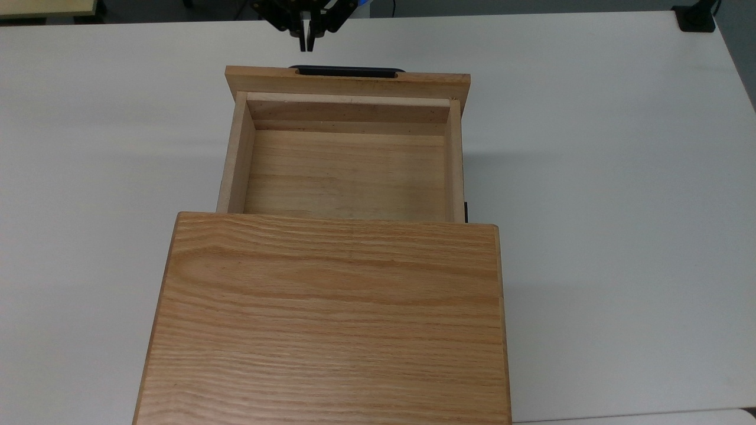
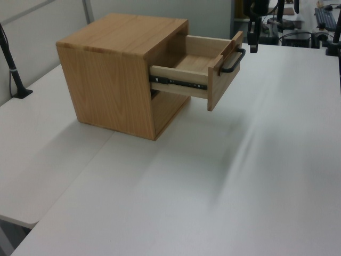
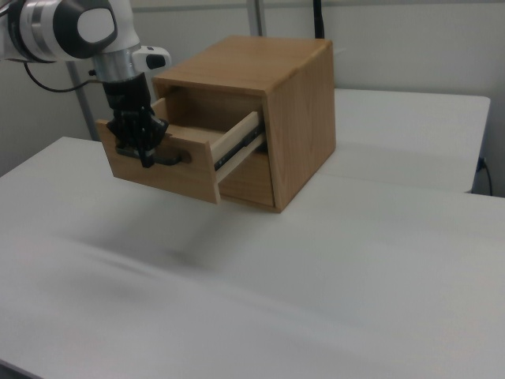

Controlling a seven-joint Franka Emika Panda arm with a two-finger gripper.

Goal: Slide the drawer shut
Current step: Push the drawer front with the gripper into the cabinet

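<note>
Just beyond the closed fingertips of the gripper (image 1: 306,42) lies the drawer (image 1: 345,171), pulled well out of the cabinet (image 1: 331,319). Its black handle (image 1: 346,71) runs crosswise to the fingers, so a straight push toward the cabinet looks needed.

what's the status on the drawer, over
Gripper shut, empty, just off the black bar handle. Drawer pulled well out of the cabinet. Nothing inside it.
</note>
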